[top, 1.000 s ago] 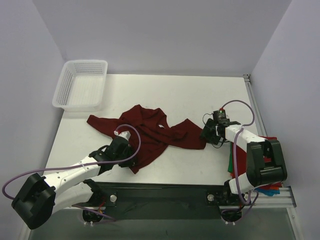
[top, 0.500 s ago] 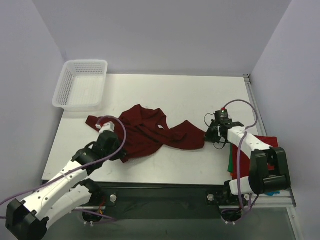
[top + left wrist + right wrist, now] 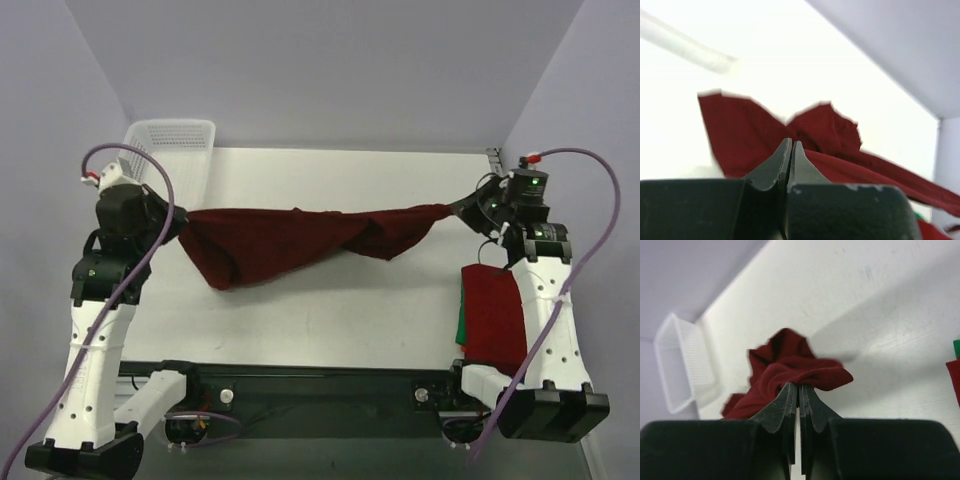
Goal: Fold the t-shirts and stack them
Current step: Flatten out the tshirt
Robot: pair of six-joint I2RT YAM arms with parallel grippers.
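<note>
A dark maroon t-shirt [image 3: 290, 240] hangs stretched above the table between both arms. At its left end my left gripper [image 3: 178, 222] is shut on the cloth, and in the left wrist view the maroon t-shirt [image 3: 740, 130] spreads beyond the closed left gripper [image 3: 791, 145]. My right gripper [image 3: 462, 207] is shut on the right end; the right wrist view shows the maroon t-shirt [image 3: 790, 365] bunched at the tips of the right gripper [image 3: 798, 386]. A folded red t-shirt [image 3: 495, 315] lies on a green t-shirt [image 3: 460, 325] at the right table edge.
A white mesh basket [image 3: 170, 140] stands at the back left corner, and the basket [image 3: 682, 365] also shows in the right wrist view. The white table [image 3: 350, 310] runs beneath the hanging cloth. A black rail [image 3: 330, 385] lines the near edge.
Both grippers have closed on the maroon t-shirt's ends and risen, moving apart. The shirt went from crumpled on the table to stretched in the air between them.
</note>
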